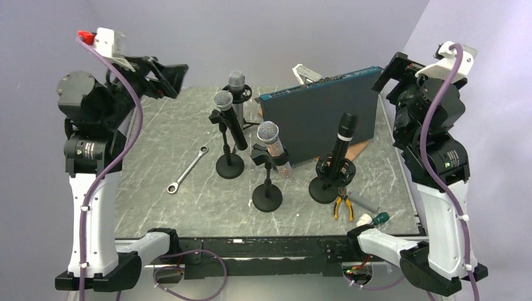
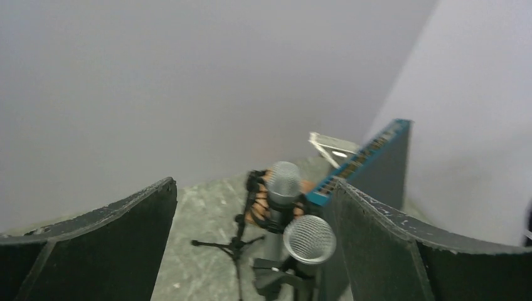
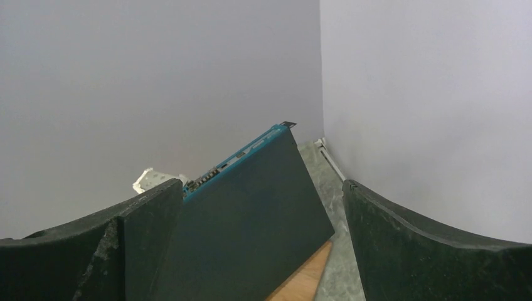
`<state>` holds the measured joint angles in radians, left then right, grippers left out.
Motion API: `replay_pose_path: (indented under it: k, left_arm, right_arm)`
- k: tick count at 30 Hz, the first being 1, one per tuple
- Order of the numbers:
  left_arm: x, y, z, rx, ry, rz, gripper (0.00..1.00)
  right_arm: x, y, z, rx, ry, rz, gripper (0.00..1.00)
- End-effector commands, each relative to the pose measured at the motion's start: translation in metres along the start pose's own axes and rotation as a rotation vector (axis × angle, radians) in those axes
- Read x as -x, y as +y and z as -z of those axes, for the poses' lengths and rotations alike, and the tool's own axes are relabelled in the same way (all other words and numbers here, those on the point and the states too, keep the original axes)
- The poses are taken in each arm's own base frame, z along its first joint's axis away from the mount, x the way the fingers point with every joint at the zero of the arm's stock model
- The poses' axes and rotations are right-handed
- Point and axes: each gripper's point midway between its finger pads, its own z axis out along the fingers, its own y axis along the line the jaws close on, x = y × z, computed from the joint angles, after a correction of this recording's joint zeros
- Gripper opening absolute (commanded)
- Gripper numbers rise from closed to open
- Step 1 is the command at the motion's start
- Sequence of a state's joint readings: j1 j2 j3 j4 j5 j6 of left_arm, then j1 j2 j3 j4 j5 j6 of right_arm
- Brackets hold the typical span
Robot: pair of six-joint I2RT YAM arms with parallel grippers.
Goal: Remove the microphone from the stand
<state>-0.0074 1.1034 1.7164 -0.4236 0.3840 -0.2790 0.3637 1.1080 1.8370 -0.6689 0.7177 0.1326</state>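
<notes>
From above, four microphones stand in clips across the middle of the table (image 1: 157, 207): a rear microphone (image 1: 236, 81) on a tripod, a second microphone (image 1: 223, 100) just in front of it on a round-based stand (image 1: 229, 166), a middle microphone (image 1: 268, 133) nearer the arms, and a black microphone (image 1: 344, 135) to the right, in front of a tilted blue panel (image 1: 320, 113). The task does not say which one is meant. All four point head-up with their long axes steeply tilted, so a pull would probably run up along the body. The left gripper (image 1: 172, 81) is raised at the far left, well apart from the mics. The right gripper (image 1: 384, 78) is raised at the far right, beyond the panel. Both hang high above the table with nothing in them. The left arm is nearer the two rear mics and the right arm nearer the black one. A wrench (image 1: 187, 169) and pliers (image 1: 342, 205) lie on the table. In the left wrist view, the fingers (image 2: 113, 238) are spread wide and empty, and the rear microphone (image 2: 284, 182) and second microphone (image 2: 309, 238) sit ahead and below, toward the right finger. In the right wrist view, the fingers (image 3: 408, 244) are likewise wide apart and empty, framing only the blue panel (image 3: 251, 213), with no microphone in sight.
</notes>
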Motion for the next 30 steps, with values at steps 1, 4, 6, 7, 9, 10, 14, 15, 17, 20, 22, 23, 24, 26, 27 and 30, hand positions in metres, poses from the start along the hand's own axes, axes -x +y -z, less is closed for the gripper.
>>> replay_pose_path:
  k: [1, 4, 6, 7, 9, 10, 14, 15, 17, 20, 22, 23, 24, 26, 27, 30]
  left_arm:
    - [-0.004, -0.047, 0.002, -0.166, -0.014, -0.024, 0.96]
    - [-0.015, -0.074, 0.004, -0.283, -0.014, -0.035, 0.96]
    - [-0.023, -0.088, 0.009, -0.365, -0.018, -0.026, 0.97]
    - [-0.027, -0.095, 0.013, -0.410, -0.015, -0.022, 0.97]
    - [-0.035, -0.104, 0.019, -0.468, -0.013, -0.013, 0.97]
    - [-0.041, -0.107, 0.021, -0.487, -0.007, -0.007, 0.97]
    - [-0.056, -0.124, 0.033, -0.583, 0.020, 0.009, 0.97]
    - [-0.059, -0.129, 0.036, -0.609, 0.029, 0.011, 0.96]
    - [-0.064, -0.142, 0.043, -0.669, 0.050, 0.009, 0.96]
    - [-0.074, -0.163, 0.055, -0.766, 0.069, 0.007, 0.96]
    - [-0.083, -0.174, 0.062, -0.813, 0.073, 0.014, 0.97]
    - [-0.086, -0.180, 0.065, -0.834, 0.067, 0.018, 0.97]
    - [-0.091, -0.182, 0.066, -0.841, 0.070, 0.025, 0.97]
    - [-0.101, -0.185, 0.065, -0.842, 0.086, 0.035, 0.97]
    - [-0.106, -0.186, 0.064, -0.838, 0.097, 0.037, 0.97]
    - [-0.113, -0.188, 0.065, -0.829, 0.106, 0.038, 0.96]
  right_arm:
    - [-0.004, -0.020, 0.018, -0.029, 0.011, -0.017, 1.00]
    - [-0.018, -0.020, 0.028, 0.018, 0.049, 0.001, 1.00]
    - [-0.026, -0.014, 0.039, 0.110, 0.056, 0.000, 1.00]
    - [-0.028, -0.012, 0.046, 0.151, 0.055, -0.019, 1.00]
    - [-0.034, -0.005, 0.061, 0.250, 0.060, -0.043, 1.00]
    - [-0.036, -0.004, 0.068, 0.280, 0.067, -0.063, 1.00]
    - [-0.053, -0.003, 0.092, 0.364, 0.118, -0.103, 1.00]
    - [-0.056, -0.003, 0.100, 0.399, 0.120, -0.109, 1.00]
    - [-0.067, 0.008, 0.114, 0.506, 0.150, -0.087, 1.00]
    - [-0.079, 0.017, 0.130, 0.606, 0.178, -0.084, 1.00]
    - [-0.087, 0.026, 0.138, 0.675, 0.208, -0.073, 1.00]
    - [-0.091, 0.031, 0.141, 0.709, 0.227, -0.069, 1.00]
    - [-0.095, 0.034, 0.142, 0.721, 0.248, -0.068, 1.00]
    - [-0.101, 0.035, 0.141, 0.711, 0.278, -0.080, 1.00]
    - [-0.105, 0.035, 0.140, 0.707, 0.293, -0.081, 1.00]
    - [-0.118, 0.042, 0.138, 0.723, 0.347, -0.078, 1.00]
